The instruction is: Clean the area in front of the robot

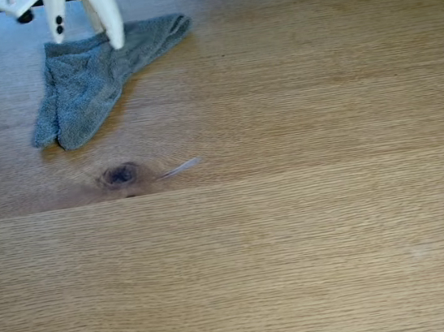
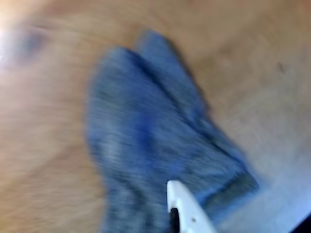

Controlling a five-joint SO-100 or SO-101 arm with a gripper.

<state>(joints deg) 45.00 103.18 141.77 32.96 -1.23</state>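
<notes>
From my remote station I logged the robot (image 1: 74, 9) at the top left of the fixed view, its white pincer (image 1: 89, 38) pointing down onto the grey terry cloth (image 1: 91, 77). One finger (image 1: 111, 21) touched the cloth near its upper edge; the other finger (image 1: 58, 20) sat just to its left, over the cloth's top left corner. The fingers stood apart with cloth between their tips, though I could not tell whether they were actually pinching it. The cloth lay crumpled, folded into two lobes trailing toward the lower left, flat on the light oak worktop (image 1: 296, 230). A dark oval knot (image 1: 119, 175) showed in the wood just below the cloth, apart from it, with a thin pale streak (image 1: 180, 168) to its right. The wrist view was blurred; I noted the cloth (image 2: 146, 145) and one white fingertip (image 2: 187, 208) over it.
</notes>
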